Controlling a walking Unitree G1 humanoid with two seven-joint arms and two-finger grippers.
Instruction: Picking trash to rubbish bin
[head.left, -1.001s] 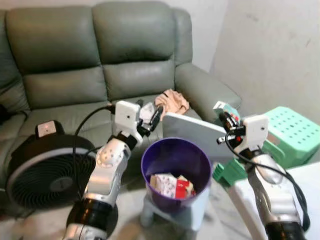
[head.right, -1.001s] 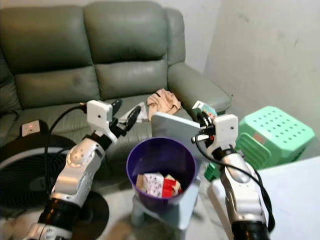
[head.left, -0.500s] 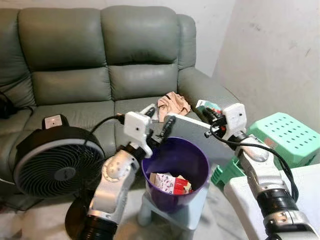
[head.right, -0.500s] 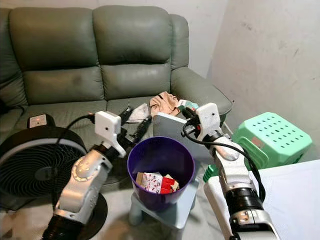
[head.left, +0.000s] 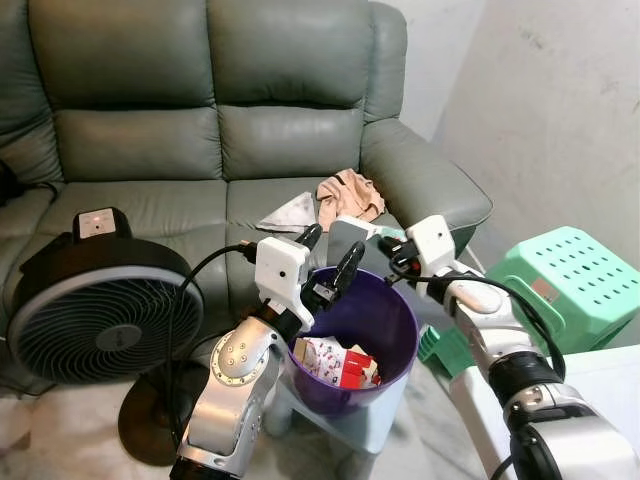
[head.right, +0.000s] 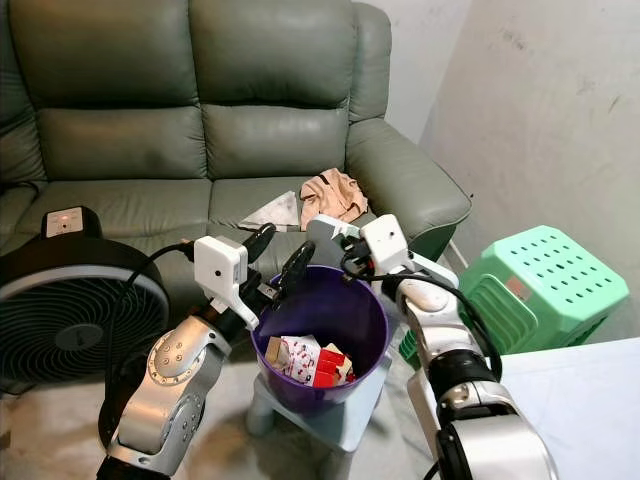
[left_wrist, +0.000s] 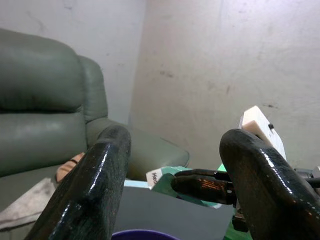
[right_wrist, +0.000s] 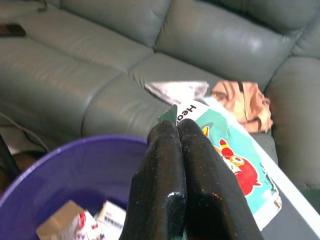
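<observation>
Wrapper (right_wrist: 227, 150) in transit to bin, deposit not yet made.
Right gripper (head.right: 347, 243) pinches the teal snack wrapper at the far rim of the purple bin (head.right: 372, 330), just short of the opening. Left gripper (head.left: 328, 262), fingers spread and holding nothing, hovers at the left rim. Cartons (head.left: 335, 362) already lie inside; crumpled paper (head.left: 290, 213) and cloth (head.left: 348, 195) on the sofa (head.left: 170, 150) appear to remain for collection.

A grey-green leather sofa (head.left: 200, 130) fills the upper left and centre of the frame. On its right seat cushion lie a crumpled peach cloth (head.left: 347, 195) and, just left of it, a flat grey wrapper (head.left: 289, 214).
</observation>
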